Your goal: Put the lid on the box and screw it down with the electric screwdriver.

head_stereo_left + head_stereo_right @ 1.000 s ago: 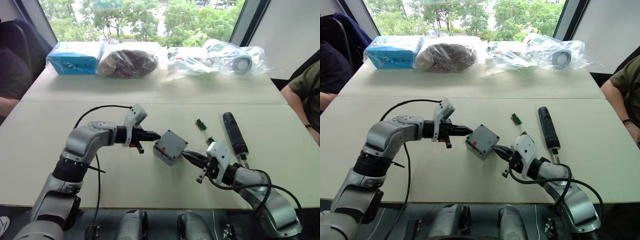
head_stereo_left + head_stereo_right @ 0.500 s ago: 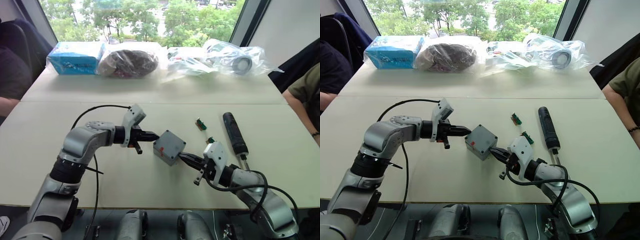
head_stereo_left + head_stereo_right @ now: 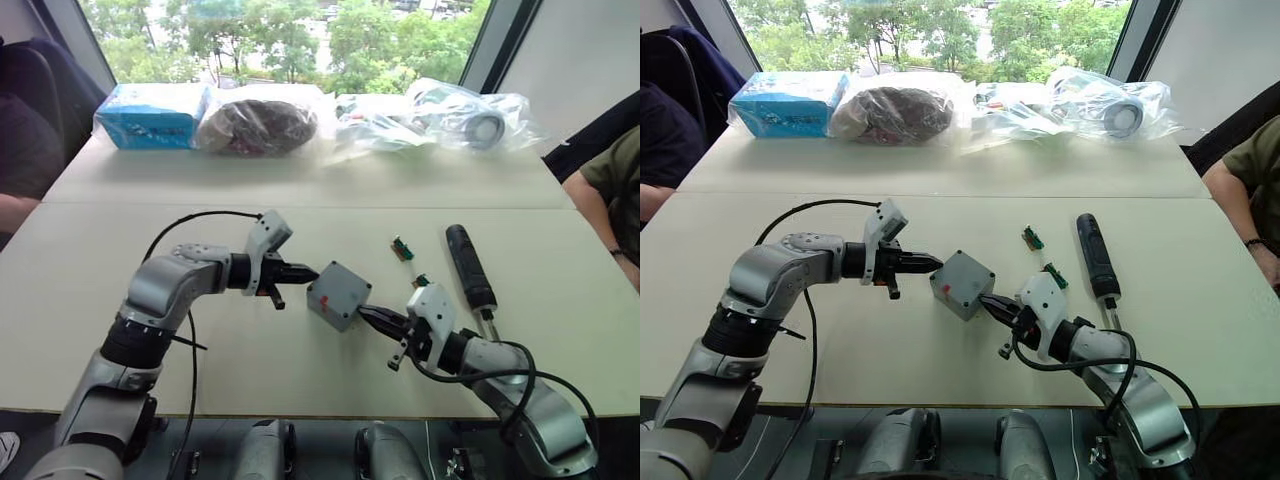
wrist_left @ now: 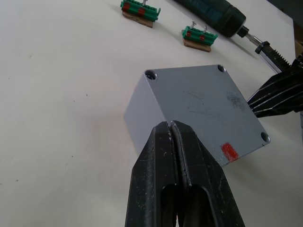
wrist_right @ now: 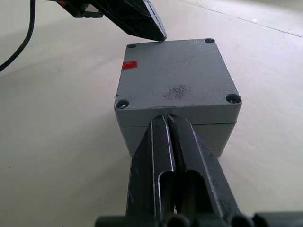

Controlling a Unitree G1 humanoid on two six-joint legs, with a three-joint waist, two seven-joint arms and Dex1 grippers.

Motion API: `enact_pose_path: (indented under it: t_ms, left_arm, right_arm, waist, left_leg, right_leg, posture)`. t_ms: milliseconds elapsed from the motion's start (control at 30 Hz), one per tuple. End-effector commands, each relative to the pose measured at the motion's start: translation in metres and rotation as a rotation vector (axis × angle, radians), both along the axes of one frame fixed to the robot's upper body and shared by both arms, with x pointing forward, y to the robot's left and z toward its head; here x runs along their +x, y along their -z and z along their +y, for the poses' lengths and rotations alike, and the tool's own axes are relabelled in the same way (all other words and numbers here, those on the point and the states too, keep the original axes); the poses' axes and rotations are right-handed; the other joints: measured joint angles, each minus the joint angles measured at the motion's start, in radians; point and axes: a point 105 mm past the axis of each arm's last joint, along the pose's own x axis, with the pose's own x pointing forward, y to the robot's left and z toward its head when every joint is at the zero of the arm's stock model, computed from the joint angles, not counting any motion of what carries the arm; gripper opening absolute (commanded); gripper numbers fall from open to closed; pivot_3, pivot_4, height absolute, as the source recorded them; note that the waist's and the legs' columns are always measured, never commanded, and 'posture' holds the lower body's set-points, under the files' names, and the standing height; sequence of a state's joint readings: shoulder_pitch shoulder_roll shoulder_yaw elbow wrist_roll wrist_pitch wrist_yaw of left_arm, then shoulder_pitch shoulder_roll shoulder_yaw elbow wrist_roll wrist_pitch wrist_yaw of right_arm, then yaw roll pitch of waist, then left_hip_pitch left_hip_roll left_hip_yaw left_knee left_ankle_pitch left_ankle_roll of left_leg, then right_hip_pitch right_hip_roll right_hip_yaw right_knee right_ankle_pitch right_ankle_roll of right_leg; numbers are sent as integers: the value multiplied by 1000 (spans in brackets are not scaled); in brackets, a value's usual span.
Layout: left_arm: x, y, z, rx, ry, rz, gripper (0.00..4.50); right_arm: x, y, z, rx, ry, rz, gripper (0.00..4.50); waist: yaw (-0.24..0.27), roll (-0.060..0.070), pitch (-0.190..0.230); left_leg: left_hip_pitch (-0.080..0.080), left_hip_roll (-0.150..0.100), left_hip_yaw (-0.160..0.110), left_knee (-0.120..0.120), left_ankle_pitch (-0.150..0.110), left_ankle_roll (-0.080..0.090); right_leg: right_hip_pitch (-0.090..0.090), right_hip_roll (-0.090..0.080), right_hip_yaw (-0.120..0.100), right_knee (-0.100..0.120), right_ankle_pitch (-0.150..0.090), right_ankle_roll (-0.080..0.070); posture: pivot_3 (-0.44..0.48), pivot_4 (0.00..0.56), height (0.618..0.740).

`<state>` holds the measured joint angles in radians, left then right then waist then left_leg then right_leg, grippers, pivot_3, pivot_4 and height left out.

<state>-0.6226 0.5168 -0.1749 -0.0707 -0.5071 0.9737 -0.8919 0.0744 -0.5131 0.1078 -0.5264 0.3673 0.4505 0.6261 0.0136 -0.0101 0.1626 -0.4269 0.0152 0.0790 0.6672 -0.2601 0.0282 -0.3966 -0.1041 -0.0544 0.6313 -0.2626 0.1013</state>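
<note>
Since the earlier frames: right gripper (image 3: 362, 312) has slid in toward frame centre and now meets the box (image 3: 338, 294); box, left gripper (image 3: 312, 272) and electric screwdriver (image 3: 470, 266) are unchanged in place.

Box: grey, square, centre of the head view, on the pale table (image 3: 100, 260). Lid (image 5: 176, 81) already seated on top, a seam visible beneath it, screw holes at the corners, red mark (image 5: 129, 65) near one corner.

Left gripper: fingers pressed together, holding nothing, tip touching one side of the box.

Right gripper: fingers likewise closed and empty, tip against the opposite side.

Electric screwdriver: black, lying flat, right of centre, apart from both grippers.

Two small green connectors (image 3: 402, 247) between box and screwdriver.

Bagged items (image 3: 258, 124) along the upper edge. A person's arm (image 3: 612, 190) at the far right.
</note>
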Motion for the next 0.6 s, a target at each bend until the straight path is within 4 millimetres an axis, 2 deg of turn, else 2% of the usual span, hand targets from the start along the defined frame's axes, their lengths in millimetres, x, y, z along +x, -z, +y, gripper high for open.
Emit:
enact_pose_path:
  t_ms: [33, 167, 333, 433, 600]
  left_arm:
    - [15, -21, 5, -96, -59, -14, 0]
    - [18, -5, 8, -38, -71, -17, 0]
    - [14, 8, 1, -5, -67, -7, 0]
    - [7, 22, -2, 71, -29, -26, 0]
    - [-8, 27, -13, 58, 20, -3, 0]
  right_arm:
    - [-6, -12, -1, 22, -7, -25, 18]
    - [-4, -5, -5, -18, 10, -31, 18]
    - [8, -1, -2, -52, 27, -48, 18]
    - [15, 2, 2, -74, 23, -55, 18]
    - [21, 9, 2, -134, -15, -62, 18]
  waist:
    - [0, 0, 0]
    - [-2, 0, 0]
    - [-1, 0, 0]
    - [-2, 0, 0]
    - [-2, 0, 0]
  left_leg:
    - [0, 0, 0, 0, 0, 0]
    - [0, 0, 0, 0, 0, 0]
    - [0, 0, 0, 0, 0, 0]
    - [0, 0, 0, 0, 0, 0]
    - [0, 1, 0, 0, 0, 0]
  right_leg:
    - [0, 0, 0, 0, 0, 0]
    - [0, 0, 0, 0, 0, 0]
    - [0, 0, 0, 0, 0, 0]
    - [0, 0, 0, 0, 0, 0]
    - [-1, 1, 0, 1, 0, 0]
  posture:
    - [0, 150, 740]
    - [0, 150, 740]
    - [0, 150, 740]
    - [0, 150, 740]
    - [0, 150, 740]
